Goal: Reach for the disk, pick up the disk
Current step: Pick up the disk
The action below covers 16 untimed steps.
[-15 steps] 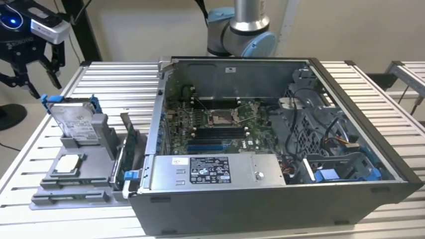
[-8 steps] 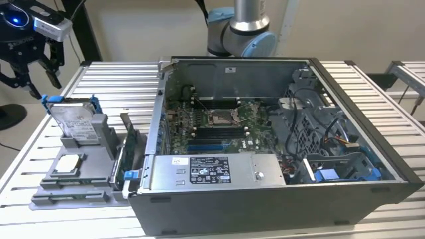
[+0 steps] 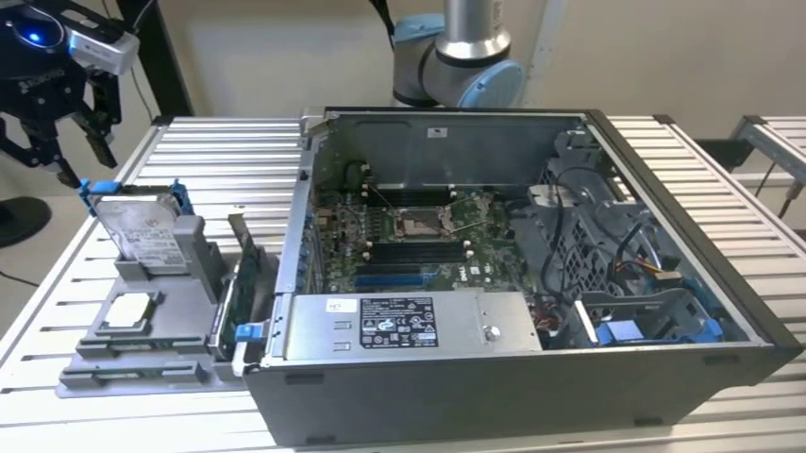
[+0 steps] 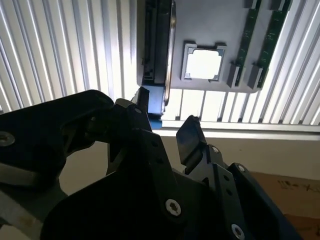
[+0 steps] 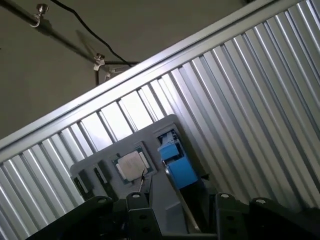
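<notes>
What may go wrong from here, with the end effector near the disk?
The open end effector sits toward the exterior view's left of the disk; descending misaligned, a finger may hit its top edge instead of straddling it. The disk stands upright in a grey holder, so a sideways push might jam it. The processor chip on the same holder could be knocked.

Disk (image 3: pixel 142 226) is showing silver-grey, white-labelled & bright-blue-edged against a mid-grey fixture (image 3: pixel 164 326), w/ the table (image 3: pixel 226 151) running in pale silver ribbed stripes, gripper (image 3: pixel 57 151) reading black, PC case (image 3: pixel 504 387) dark grey round a green board (image 3: pixel 377 236), arm (image 3: pixel 460 66) silver w/ light-blue caps.
</notes>
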### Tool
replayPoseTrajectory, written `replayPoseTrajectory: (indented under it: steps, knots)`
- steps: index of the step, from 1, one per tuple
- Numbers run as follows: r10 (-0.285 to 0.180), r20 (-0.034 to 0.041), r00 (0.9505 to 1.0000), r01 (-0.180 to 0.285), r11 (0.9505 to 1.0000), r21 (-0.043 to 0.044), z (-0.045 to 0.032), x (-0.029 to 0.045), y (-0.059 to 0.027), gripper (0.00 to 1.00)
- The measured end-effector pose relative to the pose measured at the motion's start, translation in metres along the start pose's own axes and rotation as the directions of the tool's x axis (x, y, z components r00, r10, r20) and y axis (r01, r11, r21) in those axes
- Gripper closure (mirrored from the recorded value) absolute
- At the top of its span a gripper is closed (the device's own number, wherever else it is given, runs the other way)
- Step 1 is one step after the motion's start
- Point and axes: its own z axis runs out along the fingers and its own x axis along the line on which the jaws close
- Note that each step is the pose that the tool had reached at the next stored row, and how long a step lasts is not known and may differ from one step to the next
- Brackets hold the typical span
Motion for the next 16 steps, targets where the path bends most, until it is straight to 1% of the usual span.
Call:
replayPoseTrajectory:
  steps: [4,7,9,12,14,16]
  knots:
    - [-0.017,-0.0004,0.9999,0.017,0.9999,0.0046,0.0,-0.0004,0.0002,1.0]
    - [-0.032,0.0009,0.9995,0.032,0.9994,0.0096,0.0,-0.0006,0.0003,1.0]
    - [-0.062,0.0025,0.9981,0.062,0.998,0.0131,0.0002,-0.0006,0.0003,1.0]
    - [-0.115,0.0034,0.9933,0.115,0.9932,0.016,0.0009,-0.0006,0.0003,1.0]
    - [-0.152,0.0031,0.9884,0.151,0.9883,0.0166,0.0018,-0.0006,0.0003,1.0]
    - [-0.187,0.0013,0.9823,0.187,0.9822,0.0169,0.0026,-0.0006,0.0003,1.0]
